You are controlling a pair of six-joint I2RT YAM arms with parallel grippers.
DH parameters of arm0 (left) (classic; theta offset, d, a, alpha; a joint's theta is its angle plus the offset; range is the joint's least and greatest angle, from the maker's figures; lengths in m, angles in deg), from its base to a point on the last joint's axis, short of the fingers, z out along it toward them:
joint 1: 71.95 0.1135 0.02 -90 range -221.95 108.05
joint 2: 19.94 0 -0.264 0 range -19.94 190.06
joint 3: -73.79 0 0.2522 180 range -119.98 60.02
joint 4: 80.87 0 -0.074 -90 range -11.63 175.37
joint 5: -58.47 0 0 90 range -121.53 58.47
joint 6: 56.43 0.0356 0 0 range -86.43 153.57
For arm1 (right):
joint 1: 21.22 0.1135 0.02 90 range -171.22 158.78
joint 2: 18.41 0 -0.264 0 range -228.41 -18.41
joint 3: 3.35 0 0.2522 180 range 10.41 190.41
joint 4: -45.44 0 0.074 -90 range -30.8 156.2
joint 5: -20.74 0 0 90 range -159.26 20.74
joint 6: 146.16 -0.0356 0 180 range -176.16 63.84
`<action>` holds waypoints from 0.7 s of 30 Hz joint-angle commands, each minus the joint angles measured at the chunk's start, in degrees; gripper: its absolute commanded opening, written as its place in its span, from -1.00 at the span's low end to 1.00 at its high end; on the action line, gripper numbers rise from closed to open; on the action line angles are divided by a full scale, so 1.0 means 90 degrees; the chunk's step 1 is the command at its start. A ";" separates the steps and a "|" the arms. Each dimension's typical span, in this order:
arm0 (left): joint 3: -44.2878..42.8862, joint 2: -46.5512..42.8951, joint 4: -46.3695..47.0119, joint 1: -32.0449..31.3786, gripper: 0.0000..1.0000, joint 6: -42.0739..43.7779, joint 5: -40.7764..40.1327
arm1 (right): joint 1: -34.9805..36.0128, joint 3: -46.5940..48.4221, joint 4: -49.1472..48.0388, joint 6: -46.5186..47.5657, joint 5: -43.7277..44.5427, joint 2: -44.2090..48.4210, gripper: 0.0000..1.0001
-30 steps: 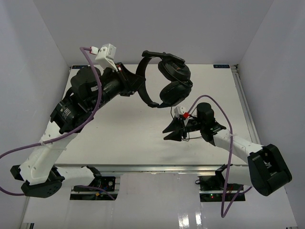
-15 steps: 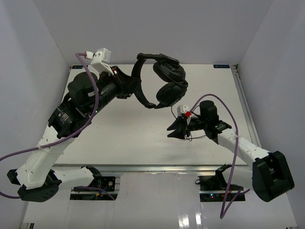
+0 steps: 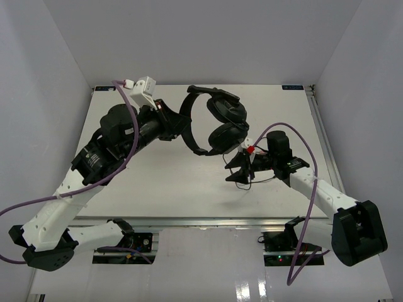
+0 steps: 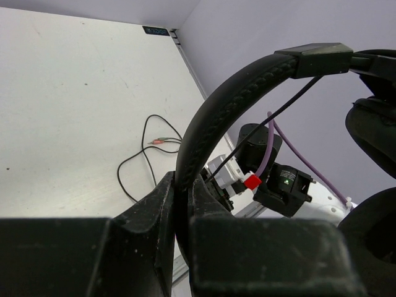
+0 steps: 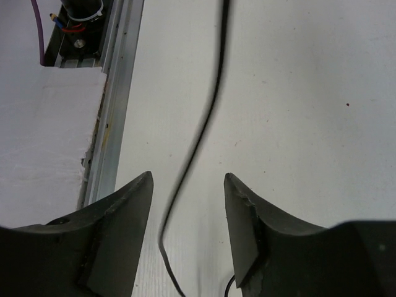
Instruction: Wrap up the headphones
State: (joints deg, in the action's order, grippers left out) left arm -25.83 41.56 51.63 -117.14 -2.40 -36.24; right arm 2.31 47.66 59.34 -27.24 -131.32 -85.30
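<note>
While the left pincer clamps tight on the headband, the headphones hang in the air over the far middle of the counter. In the top view the pincer meets the band at its 9 o'clock side. The two earcups sit one above the other toward 3 o'clock, pressed close together. From the left wrist view the band arches up out of the closed fingers and curves away toward 2 o'clock.

At about 5 o'clock from the lower earcup, the right pincer sits low over the counter, pointing toward 9 o'clock. Its jaws stand apart. In the right wrist view the cable runs down from 12 o'clock through the gap between the two fingers, touching neither, with bare counter showing on both sides of it. More of the cable lies in loose loops on the counter, seen past the headband from the left wrist, near the right arm.
</note>
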 commanded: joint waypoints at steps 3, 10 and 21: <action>0.0051 -0.0285 0.0478 -0.0018 -1.00 -0.0203 0.0374 | -0.0039 0.0367 0.0272 0.0410 -0.0408 -0.0193 -0.23; 0.0124 -0.0232 0.0478 -0.0018 -1.00 -0.0203 0.0368 | -0.0046 0.0354 0.0055 0.0226 -0.0565 -0.0263 -0.71; 0.0259 0.0228 0.0506 0.0015 -1.00 0.0123 -0.0814 | -0.0095 0.1059 0.1822 0.1564 0.0919 0.0645 -0.83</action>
State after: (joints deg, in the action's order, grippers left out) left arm -23.51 41.72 53.30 -117.14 -2.23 -37.70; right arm 1.63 49.74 65.33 -22.87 -131.25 -84.02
